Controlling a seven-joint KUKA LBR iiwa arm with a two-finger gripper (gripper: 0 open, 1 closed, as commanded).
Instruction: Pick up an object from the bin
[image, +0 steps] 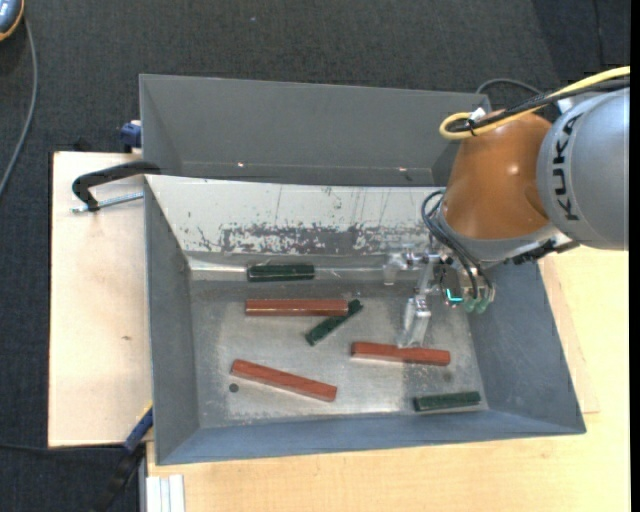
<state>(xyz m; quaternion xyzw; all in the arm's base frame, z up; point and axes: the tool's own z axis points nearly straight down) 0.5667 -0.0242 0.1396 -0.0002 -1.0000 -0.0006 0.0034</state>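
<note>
My gripper (414, 325) hangs at the right side of the bin, its metal fingers pointing down just above a short red-brown bar (399, 353) on the floor. The fingers sit close together with nothing between them that I can make out. A small dark green bar (333, 322) lies tilted to the left of the gripper. Another dark green bar (446, 402) rests near the front right corner.
A long red-brown bar (296, 307) lies flat left of centre, and a second one (283, 380) lies slanted at the front left. A dark green bar (281, 271) sits against the back wall. The arm's orange cover looms over the bin's right rim.
</note>
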